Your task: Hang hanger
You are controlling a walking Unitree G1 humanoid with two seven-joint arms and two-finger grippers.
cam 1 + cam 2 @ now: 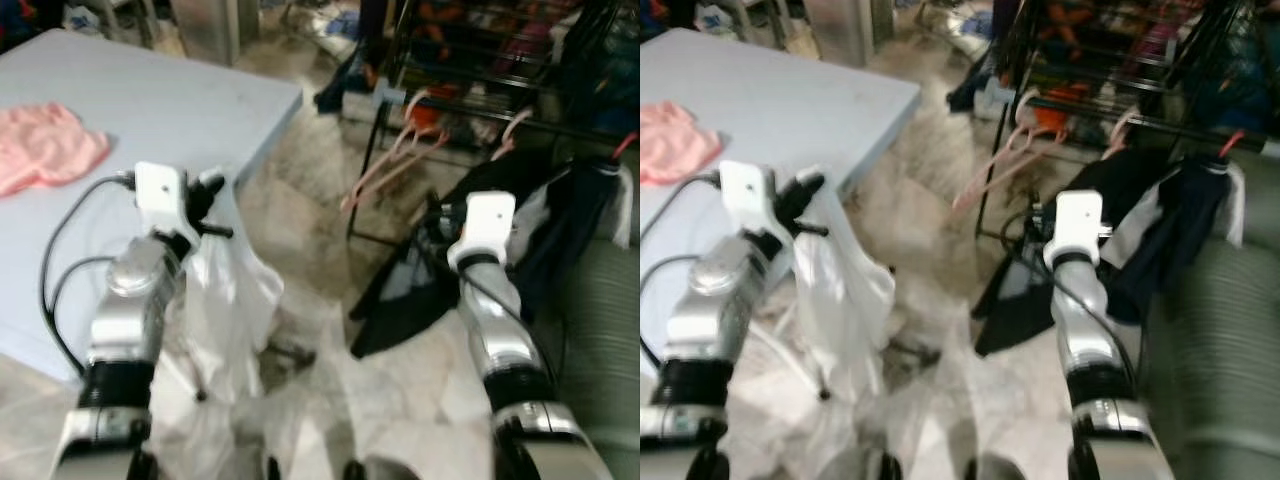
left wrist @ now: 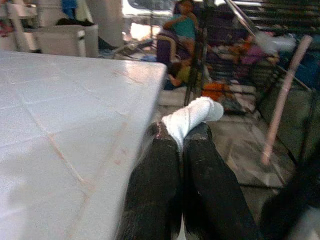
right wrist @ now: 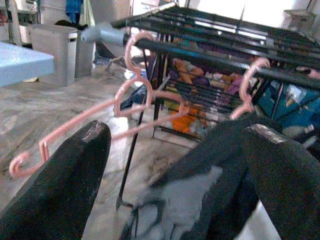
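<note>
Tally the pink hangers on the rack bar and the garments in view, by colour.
Pink hangers: 3, one empty one on the rack bar, two carrying the dark garments
Pink garment on the table: 1
White garment in the left gripper: 1
Dark garments: 2
Total: 7

Between the right gripper's (image 3: 175,165) spread black fingers (image 3: 60,185), pink hangers (image 3: 127,100) hook over a dark rack rail (image 3: 210,57), a dark garment (image 3: 215,170) below.

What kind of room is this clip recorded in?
Probably a home laundry or clothes-drying area: a black drying rack with pink hangers and dark garments on it, and a light blue table holding pink cloth.
</note>
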